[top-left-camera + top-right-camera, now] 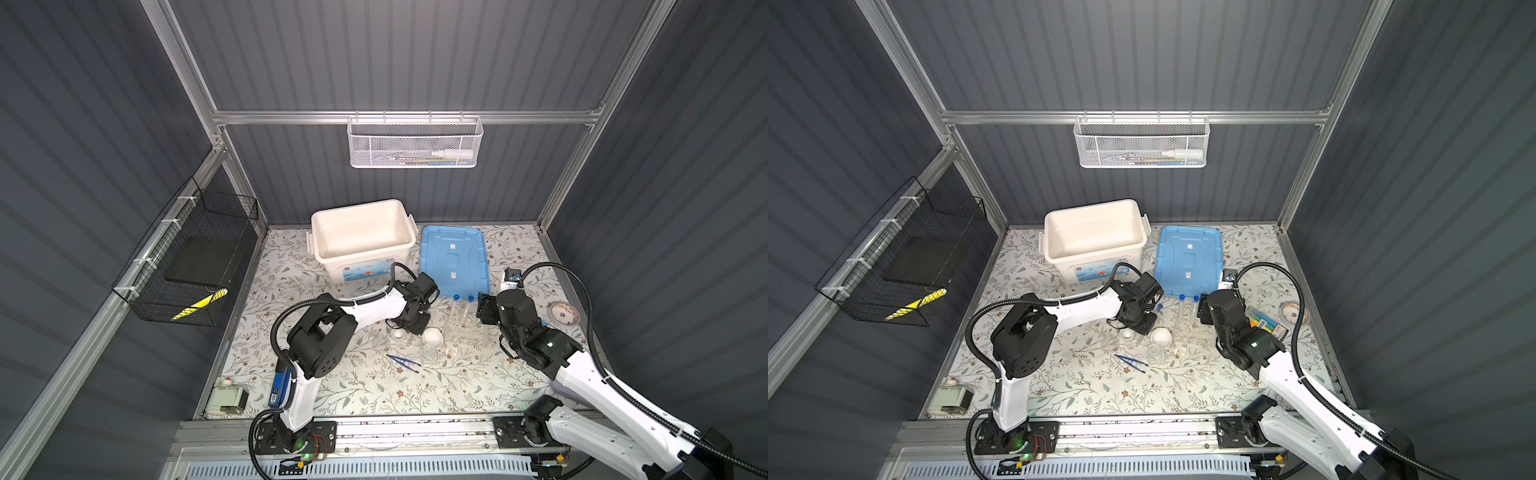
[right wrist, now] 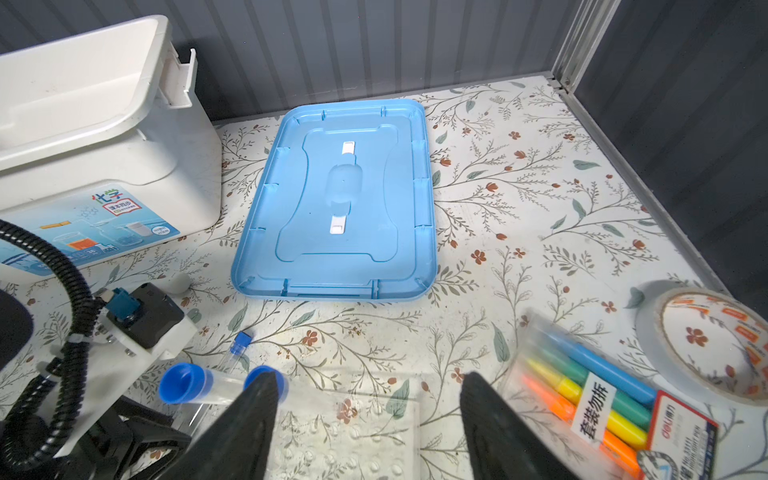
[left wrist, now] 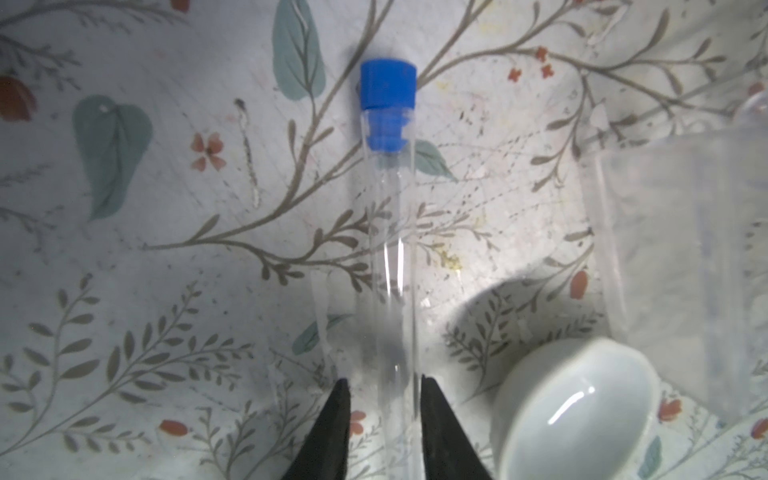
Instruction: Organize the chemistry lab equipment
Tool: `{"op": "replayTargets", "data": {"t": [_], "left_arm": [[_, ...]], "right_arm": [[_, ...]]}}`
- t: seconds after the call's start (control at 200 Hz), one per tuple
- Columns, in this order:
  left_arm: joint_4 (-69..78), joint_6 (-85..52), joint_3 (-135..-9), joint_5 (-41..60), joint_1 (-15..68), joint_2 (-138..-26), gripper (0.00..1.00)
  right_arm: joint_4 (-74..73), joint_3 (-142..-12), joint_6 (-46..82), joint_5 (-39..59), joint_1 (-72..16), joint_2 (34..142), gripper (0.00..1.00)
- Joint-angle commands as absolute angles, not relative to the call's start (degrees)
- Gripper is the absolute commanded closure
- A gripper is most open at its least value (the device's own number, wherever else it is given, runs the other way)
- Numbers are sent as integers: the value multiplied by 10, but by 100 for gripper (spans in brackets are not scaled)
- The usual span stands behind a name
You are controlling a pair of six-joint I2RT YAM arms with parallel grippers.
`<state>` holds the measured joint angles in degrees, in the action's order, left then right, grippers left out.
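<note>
A clear test tube with a blue cap lies flat on the floral table. My left gripper straddles its lower end, open, with one finger against the glass and a thin gap at the other. A small white dish sits beside it. In a top view the left gripper points down between two white dishes. The clear rack holds two capped tubes. My right gripper hangs open above the rack, holding nothing. Blue tweezers and a small clear flask lie nearer the front.
An open white bin stands at the back, its blue lid flat beside it. A pack of highlighters and a tape roll lie close to the right gripper. Dark walls close in the table on three sides.
</note>
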<state>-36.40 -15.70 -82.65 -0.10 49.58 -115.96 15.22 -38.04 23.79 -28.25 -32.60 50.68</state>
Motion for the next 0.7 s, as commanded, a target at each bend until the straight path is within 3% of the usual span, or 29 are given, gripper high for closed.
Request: {"op": "replayTargets", "data": {"t": [0.0, 0.245, 0.42, 0.695], "left_arm": [[-385, -156, -820, -14, 499, -1148, 70], [-382, -156, -821, -6, 499, -1154, 74], [-383, -156, -821, -2, 499, -1157, 86], [-375, -160, -830, 0, 499, -1152, 91]], "right_arm": [[168, -390, 243, -281, -323, 500, 28], [173, -390, 246, -286, -323, 495, 28], [175, -389, 254, -288, -319, 486, 26], [173, -394, 260, -258, -303, 484, 23]]}}
